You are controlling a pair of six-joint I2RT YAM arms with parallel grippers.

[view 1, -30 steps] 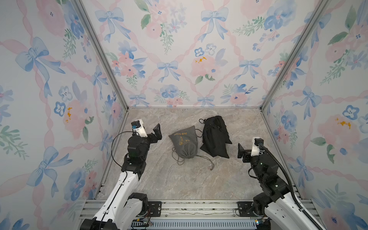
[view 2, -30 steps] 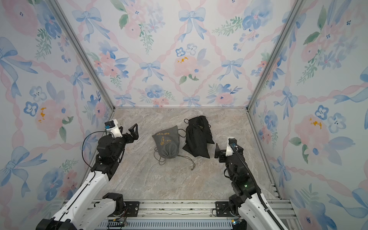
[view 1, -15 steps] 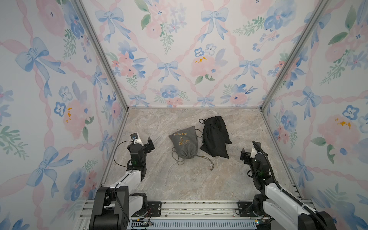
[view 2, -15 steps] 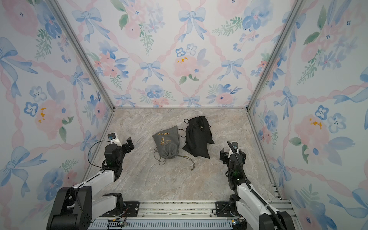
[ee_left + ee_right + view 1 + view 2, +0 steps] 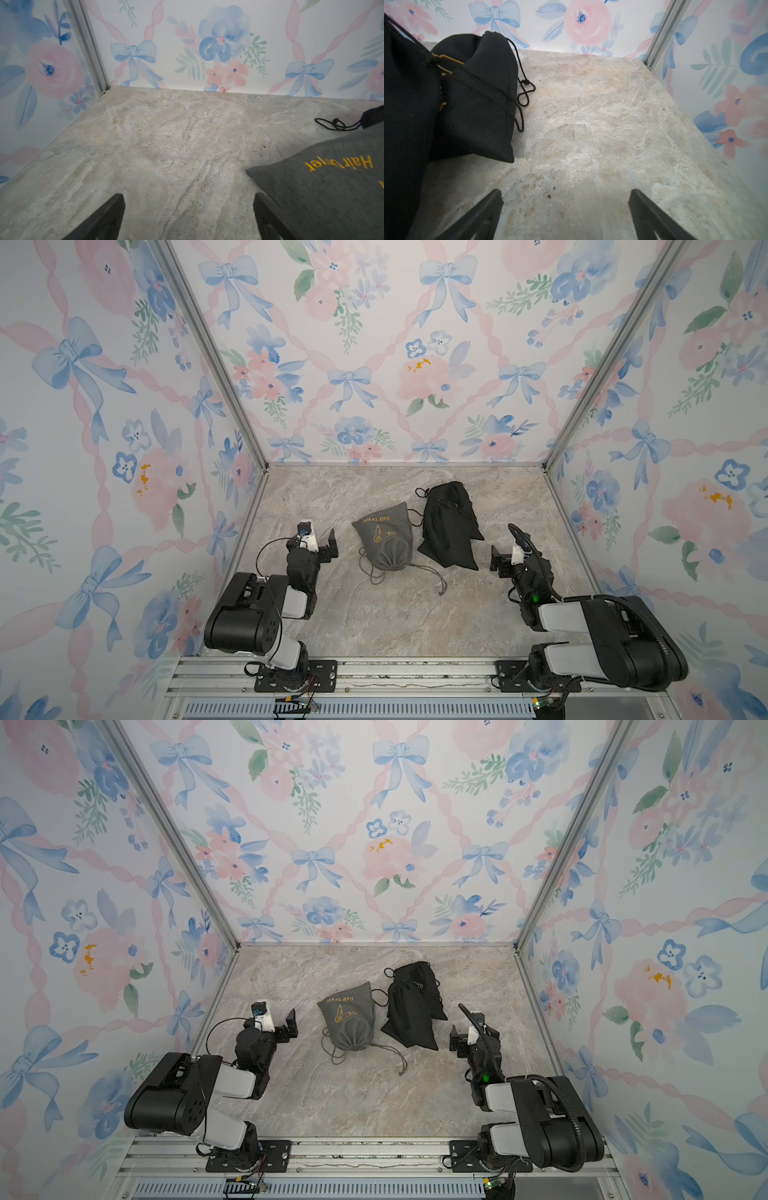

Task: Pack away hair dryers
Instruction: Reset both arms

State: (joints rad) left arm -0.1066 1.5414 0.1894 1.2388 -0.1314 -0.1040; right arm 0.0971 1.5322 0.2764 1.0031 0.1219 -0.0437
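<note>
Left gripper [image 5: 189, 198] spread, empty, near grey pouch [image 5: 384, 539]; right gripper [image 5: 564, 193] near black pouches [image 5: 449, 526].

Both top views are looking steeply down from high in front, sharing the whole desk [image 5: 374, 626]. The wrist cameras are sitting close over it, facing the back wall [image 5: 187, 25]. One is looking past the left claw [image 5: 188, 195] at the grey pouch [image 5: 322, 197], one past the right claw [image 5: 565, 191] at the black pouch [image 5: 477, 93].

A drawstring pouch [image 5: 384, 541] lies near the middle of the table [image 5: 374, 622], its cord [image 5: 432, 578] trailing toward 5 o'clock. At its 2 o'clock, the near pouch [image 5: 446, 539] overlaps the far pouch [image 5: 451, 495]. The left pincer [image 5: 188, 197] sits at the drawstring pouch's 9 o'clock, and the right pincer [image 5: 565, 192] at the near pouch's 4 o'clock.
</note>
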